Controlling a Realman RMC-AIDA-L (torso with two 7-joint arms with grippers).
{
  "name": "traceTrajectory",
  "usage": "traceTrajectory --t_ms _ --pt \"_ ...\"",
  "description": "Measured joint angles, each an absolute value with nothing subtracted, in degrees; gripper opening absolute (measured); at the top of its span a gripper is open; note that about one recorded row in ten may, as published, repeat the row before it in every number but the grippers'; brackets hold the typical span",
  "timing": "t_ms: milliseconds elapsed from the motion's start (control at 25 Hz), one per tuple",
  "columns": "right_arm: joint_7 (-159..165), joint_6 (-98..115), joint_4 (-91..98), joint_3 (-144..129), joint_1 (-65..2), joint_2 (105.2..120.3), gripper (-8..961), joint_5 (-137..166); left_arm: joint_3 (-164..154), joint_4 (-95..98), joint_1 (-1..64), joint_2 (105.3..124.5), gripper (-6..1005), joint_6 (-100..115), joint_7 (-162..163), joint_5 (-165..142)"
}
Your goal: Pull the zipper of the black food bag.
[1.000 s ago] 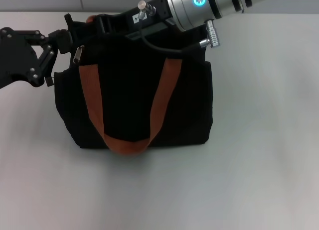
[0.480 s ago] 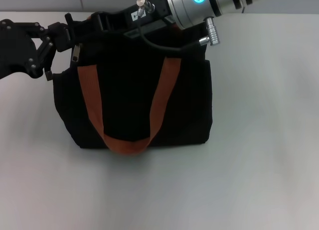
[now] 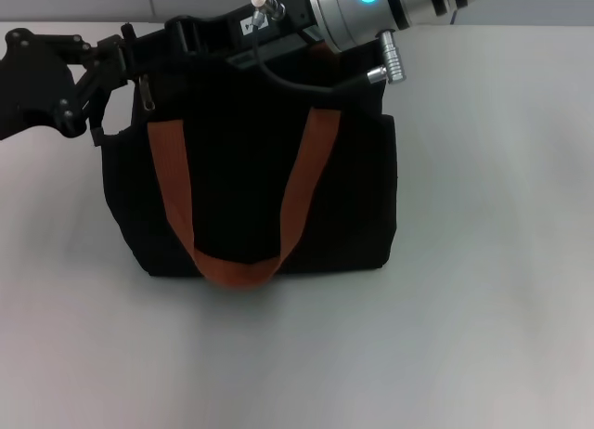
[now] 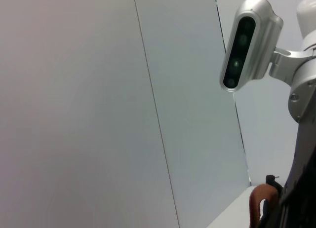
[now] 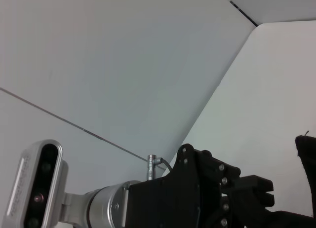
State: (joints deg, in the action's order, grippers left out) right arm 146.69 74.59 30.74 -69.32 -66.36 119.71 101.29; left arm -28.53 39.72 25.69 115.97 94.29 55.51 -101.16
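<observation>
Bag of black fabric is standing upright on the white table, its long side running left to right and its orange-brown strap hanging in a loop down the front. Its zipper pull is dangling straight down at the top left corner. The left gripper is meeting that corner just above the pull, but whether its fingers are clamped cannot be told. The right gripper is reaching across the top edge from the right, its fingers equally unreadable.
</observation>
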Motion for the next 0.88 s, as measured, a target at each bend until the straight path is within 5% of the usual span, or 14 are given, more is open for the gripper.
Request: traceTrajectory --t_ms 880 --pt "145.6 74.1 30.5 -69.4 -65.6 119.85 671 101.1 -30.9 41.7 25.3 116.10 64 93.6 59.1 -100.8"
